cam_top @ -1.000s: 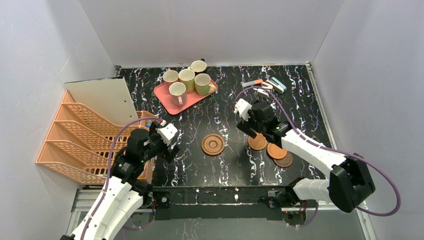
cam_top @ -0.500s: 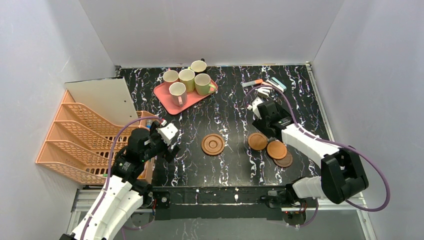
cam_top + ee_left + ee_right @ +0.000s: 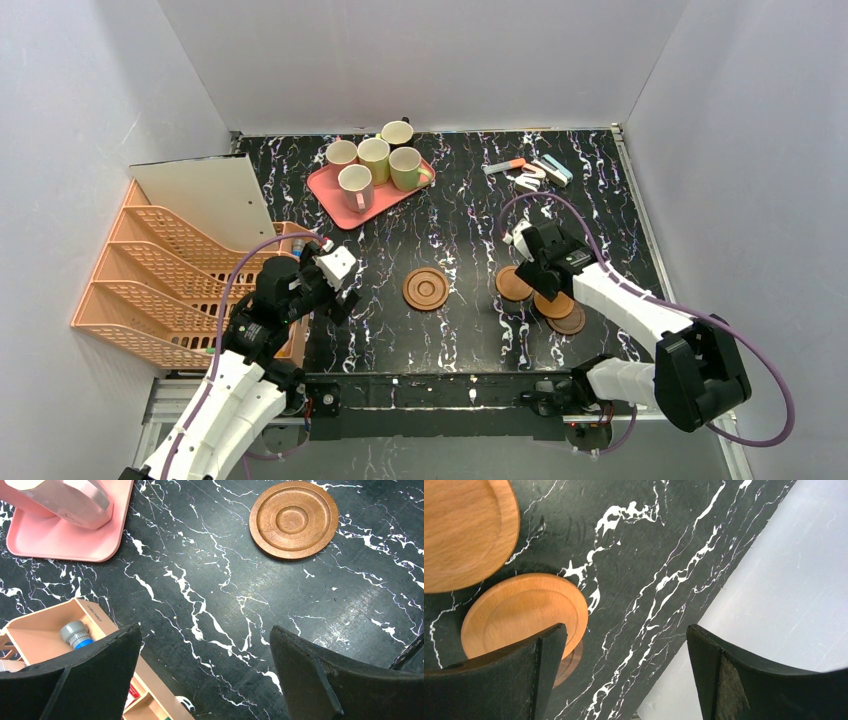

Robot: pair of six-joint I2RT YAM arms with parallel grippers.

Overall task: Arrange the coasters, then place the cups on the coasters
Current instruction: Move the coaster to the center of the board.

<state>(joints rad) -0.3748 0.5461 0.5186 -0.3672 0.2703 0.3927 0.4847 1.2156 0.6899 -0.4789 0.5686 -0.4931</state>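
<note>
Keeping the left hand [image 3: 205,645] raised by the near left corner of the worktop [image 3: 450,225], fingers spread as wide as they go, gripping nothing, not shifting at all over the last second.

Bringing the right hand [image 3: 624,640] back toward the near right edge, after drawing it off toward the far edge half a second ago. Now hovering it over the three plain coasters [image 3: 514,284] clustered there, again fully spread and empty, hiding part of the middle coaster [image 3: 524,612] from above.

Leaving that cluster bunched as before: seemingly lapping the middle coaster over the dark coaster [image 3: 572,322] nearest the edge, and keeping the third just beside it.

Probably lining up a pick from this cluster, so still working through the arranging step. Having only the ringed coaster [image 3: 294,519] lying on its own near the worktop's middle.

Leaving the cups [image 3: 375,160] untouched farther back, grouped at the pink tray [image 3: 328,195] toward the far left. Not yet setting any cup on any coaster, and needing the three spread apart first.
</note>
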